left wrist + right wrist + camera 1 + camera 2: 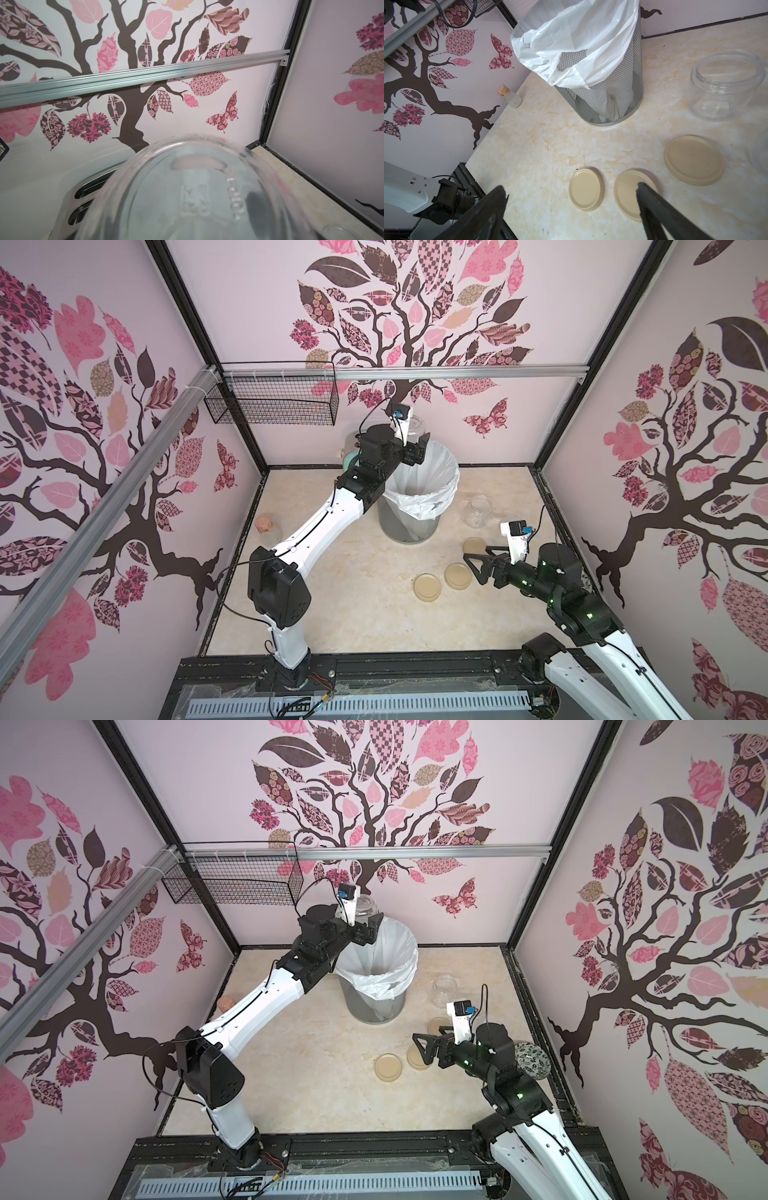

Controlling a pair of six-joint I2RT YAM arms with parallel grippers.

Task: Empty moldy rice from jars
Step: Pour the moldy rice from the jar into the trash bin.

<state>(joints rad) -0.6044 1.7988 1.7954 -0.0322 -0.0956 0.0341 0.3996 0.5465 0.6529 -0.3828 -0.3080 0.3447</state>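
Nearest, on the right: right gripper (473, 570), jaws spread wide with nothing between them, well above the tabletop (332, 593). Under and beside it, three loose beige lids: front lid (427, 585), second lid (458, 576) close beside, third lid (472, 546) a little farther back. Beyond those, an open jar (478, 510), upright, near the mesh bin (409, 526) with white liner (428, 485). Farthest, over the bin's far rim: left gripper (415, 450) clamped on a second jar (197, 187), apparently tipped base-up. Whereabouts of the rice: not discernible in any view.

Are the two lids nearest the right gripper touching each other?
Apart. The right wrist view shows bare table between the uncovered lid and the partly covered lid.
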